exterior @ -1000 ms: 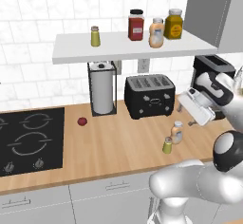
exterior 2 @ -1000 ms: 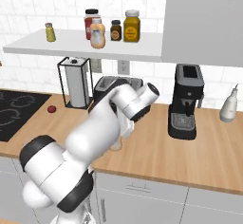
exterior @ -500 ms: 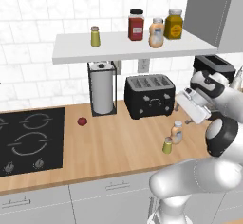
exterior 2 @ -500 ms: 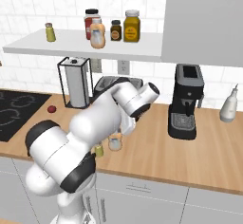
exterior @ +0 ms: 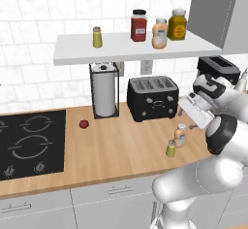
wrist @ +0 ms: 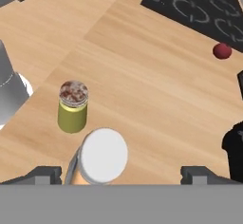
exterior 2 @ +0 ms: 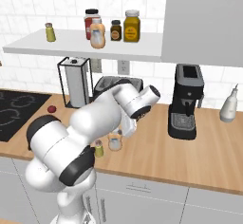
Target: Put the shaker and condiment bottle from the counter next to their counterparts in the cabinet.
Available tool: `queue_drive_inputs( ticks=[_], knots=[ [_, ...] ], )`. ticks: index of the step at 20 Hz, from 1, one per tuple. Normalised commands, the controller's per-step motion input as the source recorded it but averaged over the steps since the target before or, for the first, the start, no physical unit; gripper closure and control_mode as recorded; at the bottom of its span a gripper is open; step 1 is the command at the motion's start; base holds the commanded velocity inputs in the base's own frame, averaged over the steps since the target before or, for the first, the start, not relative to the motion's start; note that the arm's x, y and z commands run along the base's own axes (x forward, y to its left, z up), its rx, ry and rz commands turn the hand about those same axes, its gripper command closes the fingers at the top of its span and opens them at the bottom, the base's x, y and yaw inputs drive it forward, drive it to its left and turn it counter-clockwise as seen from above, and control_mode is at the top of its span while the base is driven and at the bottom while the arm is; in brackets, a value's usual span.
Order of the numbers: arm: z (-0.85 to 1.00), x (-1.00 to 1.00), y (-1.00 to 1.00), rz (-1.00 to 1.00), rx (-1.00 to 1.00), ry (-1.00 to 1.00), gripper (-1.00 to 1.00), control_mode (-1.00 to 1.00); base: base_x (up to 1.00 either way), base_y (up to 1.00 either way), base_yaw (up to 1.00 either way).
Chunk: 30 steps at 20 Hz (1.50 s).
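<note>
The shaker (exterior: 171,148) stands on the wooden counter near its front edge, yellow-green with a grey cap. Just behind it is the slim peach condiment bottle (exterior: 180,135). My gripper (exterior: 188,119) hovers open just above the bottle. In the hand view the bottle's cap (wrist: 103,154) lies between the spread fingertips (wrist: 45,173), left of centre, with the shaker (wrist: 72,107) just beyond it. The counterparts stand on the cabinet shelf (exterior: 131,46): a twin shaker (exterior: 97,37) and a fatter peach bottle (exterior: 159,33). From the right I see the shaker (exterior 2: 98,148) and bottle (exterior 2: 114,141) beside my arm.
A black toaster (exterior: 152,98) and a paper towel holder (exterior: 104,91) stand behind the bottles. A small red ball (exterior: 84,124) lies near the stove (exterior: 29,140). A coffee machine (exterior 2: 186,101) and white spray bottle (exterior 2: 229,105) are to the right. Red (exterior: 139,25) and yellow (exterior: 177,24) jars share the shelf.
The arm's elbow has swung higher, and the hand has shifted slightly left toward the condiment bottle. The jaws have stayed wide apart.
</note>
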Motion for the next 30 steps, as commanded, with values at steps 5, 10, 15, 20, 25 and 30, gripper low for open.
queue_drive_inputs(
  ticks=[5,10,15,20,25,30],
  knots=[
    [-0.12,-0.10,0.00,0.02,0.00,0.00,-1.00,-1.00,0.00,0.00,0.00],
    [-0.11,-0.18,0.00,0.03,0.00,0.00,-1.00,-1.00,0.00,0.00,0.00],
    [-0.10,-0.01,0.02,0.00,-0.01,0.00,-1.00,-1.00,0.00,0.00,0.00],
    [-0.18,0.00,0.13,0.00,-0.08,0.00,-1.00,-1.00,0.00,0.00,0.00],
    [-0.19,0.00,0.09,0.00,-0.07,0.00,-1.00,-1.00,0.00,0.00,0.00],
    [-0.14,0.00,0.02,0.00,-0.02,0.00,-1.00,-1.00,0.00,0.00,0.00]
  ],
)
